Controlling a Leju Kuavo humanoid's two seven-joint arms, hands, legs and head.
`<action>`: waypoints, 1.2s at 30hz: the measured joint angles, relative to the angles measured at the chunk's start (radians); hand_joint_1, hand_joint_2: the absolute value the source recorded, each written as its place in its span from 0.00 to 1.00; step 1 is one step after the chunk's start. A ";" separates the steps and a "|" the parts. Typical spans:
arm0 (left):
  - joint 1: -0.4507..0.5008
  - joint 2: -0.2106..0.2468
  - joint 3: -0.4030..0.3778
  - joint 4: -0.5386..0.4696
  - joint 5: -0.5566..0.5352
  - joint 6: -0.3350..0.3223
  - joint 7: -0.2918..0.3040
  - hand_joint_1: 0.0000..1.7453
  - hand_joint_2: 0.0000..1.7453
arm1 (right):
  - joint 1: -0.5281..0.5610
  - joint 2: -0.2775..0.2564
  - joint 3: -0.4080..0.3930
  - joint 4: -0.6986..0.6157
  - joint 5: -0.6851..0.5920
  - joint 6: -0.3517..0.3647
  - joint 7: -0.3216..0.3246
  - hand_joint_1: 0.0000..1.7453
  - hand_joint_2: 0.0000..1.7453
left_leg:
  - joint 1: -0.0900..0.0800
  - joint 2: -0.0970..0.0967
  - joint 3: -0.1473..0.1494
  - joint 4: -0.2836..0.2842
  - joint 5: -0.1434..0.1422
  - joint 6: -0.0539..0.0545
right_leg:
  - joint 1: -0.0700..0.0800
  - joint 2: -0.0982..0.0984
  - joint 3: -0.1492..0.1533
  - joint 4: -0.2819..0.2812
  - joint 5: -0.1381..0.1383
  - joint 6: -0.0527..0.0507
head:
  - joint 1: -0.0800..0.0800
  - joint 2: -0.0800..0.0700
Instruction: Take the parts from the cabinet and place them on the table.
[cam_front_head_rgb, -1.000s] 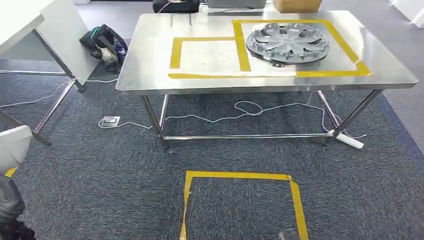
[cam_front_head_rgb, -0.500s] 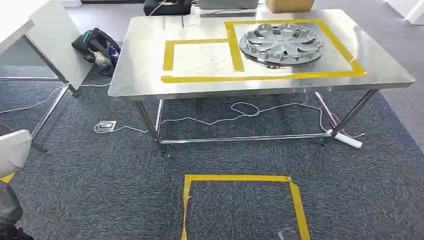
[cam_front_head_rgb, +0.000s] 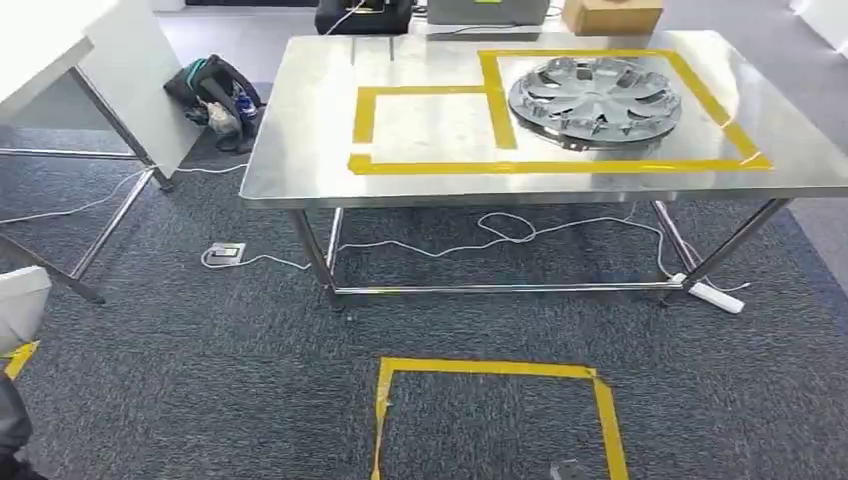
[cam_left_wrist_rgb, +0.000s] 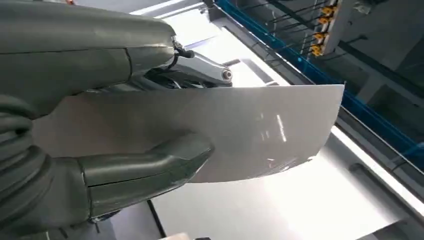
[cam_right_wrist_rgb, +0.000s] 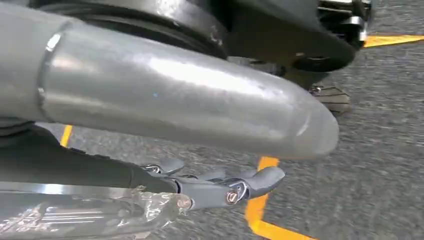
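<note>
Head view: against half a second ago the whole picture has slid right and down, so the camera moved, not the steel table (cam_front_head_rgb: 300, 150). On that table a grey wheel cover (cam_front_head_rgb: 595, 97) lies inside the larger yellow tape square. Left wrist view: the left hand (cam_left_wrist_rgb: 100, 125) grips a flat grey sheet part (cam_left_wrist_rgb: 240, 130), thumb pressed on its face. The right hand (cam_right_wrist_rgb: 220, 187) hangs above the carpet with fingers slightly curled, holding nothing
</note>
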 joint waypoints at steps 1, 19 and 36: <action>0.000 0.000 0.001 -0.001 -0.001 0.000 0.000 1.00 1.00 | 0.001 0.000 0.000 0.000 0.000 0.000 0.000 0.00 0.00 | 0.001 0.000 -0.001 -0.002 0.002 -0.004 | 0.002 0.001 -0.003 -0.001 0.000 -0.001 | -0.003 0.000; -0.001 -0.006 0.013 -0.008 0.000 -0.004 0.000 1.00 1.00 | 0.000 0.004 0.000 0.000 0.000 0.003 -0.004 0.00 0.00 | 0.014 0.005 -0.048 -0.011 0.048 -0.001 | -0.005 0.001 0.039 -0.022 -0.036 0.015 | -0.009 0.000; -0.002 -0.008 0.017 -0.012 -0.001 -0.003 0.000 1.00 1.00 | 0.000 0.006 0.000 0.000 0.000 0.004 -0.003 0.00 0.00 | 0.006 0.005 -0.035 0.062 -0.040 -0.031 | -0.006 0.001 0.020 -0.020 -0.007 -0.028 | -0.008 0.000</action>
